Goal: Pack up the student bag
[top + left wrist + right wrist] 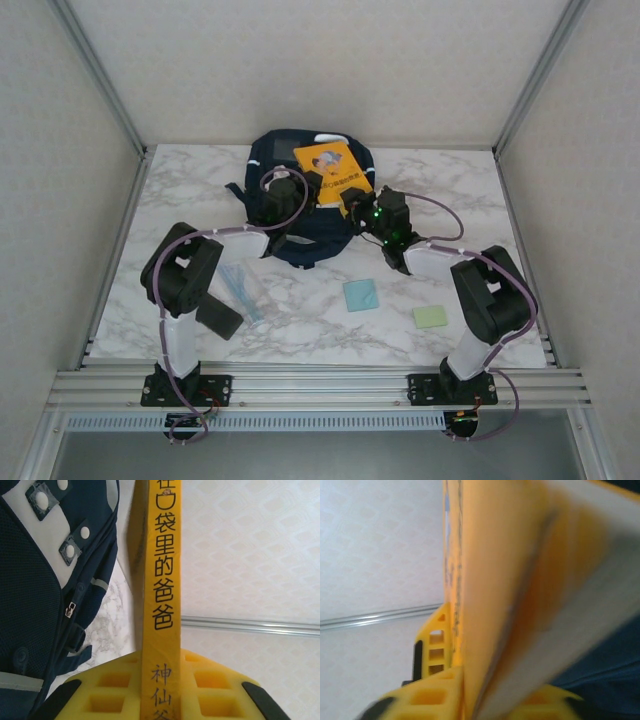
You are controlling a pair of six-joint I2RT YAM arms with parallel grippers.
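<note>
Left jaws and right jaws clamp the yellow book (333, 165) over the student bag (30, 610); left wrist shows spine lettering (162, 570).

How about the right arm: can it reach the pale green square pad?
Probably not yet: the right gripper is shut on the yellow book, though the green pad lies uncovered near the arm's base.

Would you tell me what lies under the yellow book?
The student bag lies below the yellow book. The stretch of bag that the book covers, including any opening there, is hidden from view.
</note>
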